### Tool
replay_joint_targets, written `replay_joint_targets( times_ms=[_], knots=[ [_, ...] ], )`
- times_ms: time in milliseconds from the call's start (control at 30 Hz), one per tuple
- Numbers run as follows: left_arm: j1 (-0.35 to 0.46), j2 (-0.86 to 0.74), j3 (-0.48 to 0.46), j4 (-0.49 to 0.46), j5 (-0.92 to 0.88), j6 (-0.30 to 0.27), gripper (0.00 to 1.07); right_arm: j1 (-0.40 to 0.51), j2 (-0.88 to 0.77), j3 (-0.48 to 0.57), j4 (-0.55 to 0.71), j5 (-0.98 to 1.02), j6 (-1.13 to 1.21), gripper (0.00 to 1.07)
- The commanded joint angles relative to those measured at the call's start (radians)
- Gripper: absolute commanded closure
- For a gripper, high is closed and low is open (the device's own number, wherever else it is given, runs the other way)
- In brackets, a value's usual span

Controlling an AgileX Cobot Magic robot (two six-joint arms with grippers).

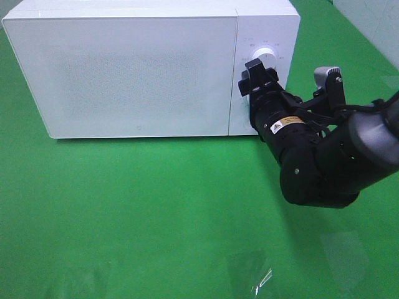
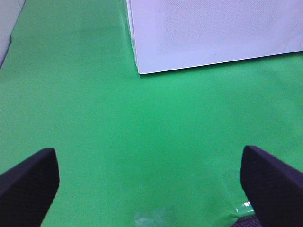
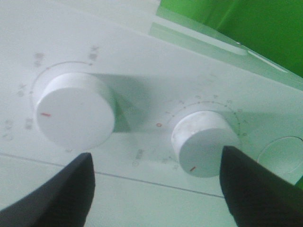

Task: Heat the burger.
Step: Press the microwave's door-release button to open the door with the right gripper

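The microwave's control panel (image 3: 142, 71) shows small figures 1 to 5 running clockwise round one white knob (image 3: 203, 142), starting from a red 0 (image 3: 158, 125). Characters round the other knob (image 3: 75, 116) are too blurred to read. At three o'clock in the high view, the right arm (image 1: 324, 156) carries a yellow warning label (image 1: 287, 123) with a triangle sign (wording too small).

The right arm (image 1: 336, 159) is glossy black with rounded joints, a yellow warning sticker (image 1: 287, 123), black cables (image 1: 315, 103) and a silver-grey cap (image 1: 324, 73). The left gripper (image 2: 149, 158) and right gripper (image 3: 156, 156) have blunt matte-black fingers (image 3: 255, 189).
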Motion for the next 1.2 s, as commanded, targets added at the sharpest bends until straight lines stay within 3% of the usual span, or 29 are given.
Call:
replay_joint_targets(
  times_ms=[33, 367, 467, 667, 1067, 1100, 1133, 1200],
  knots=[
    [0.001, -0.018, -0.001, -0.005, 0.002, -0.007, 0.10, -0.002, -0.037, 0.034, -0.046, 0.012, -0.046, 0.36],
    [0.001, -0.018, -0.001, -0.005, 0.002, -0.007, 0.10, -0.002, -0.203, 0.184, -0.126, 0.204, -0.240, 0.36],
    [0.001, -0.018, -0.001, -0.005, 0.002, -0.007, 0.10, -0.005, -0.291, 0.212, -0.147, 0.334, -0.397, 0.36],
    [0.001, -0.018, -0.001, -0.005, 0.002, -0.007, 0.10, -0.005, -0.427, 0.212, -0.147, 0.570, -0.701, 0.36],
    [0.001, -0.018, -0.001, -0.005, 0.002, -0.007, 0.10, -0.005, -0.669, 0.189, -0.188, 0.979, -1.018, 0.36],
    [0.001, -0.018, -0.001, -0.005, 0.002, -0.007, 0.10, -0.005, -0.709, 0.167, -0.235, 1.099, -1.037, 0.36],
    [0.001, -0.018, -0.001, -0.005, 0.002, -0.007, 0.10, -0.005, -0.709, 0.167, -0.235, 1.099, -1.037, 0.36],
    [0.001, -0.018, -0.001, -0.005, 0.002, -0.007, 0.10, -0.005, -0.774, 0.105, -0.360, 1.348, -1.004, 0.37]
  ],
)
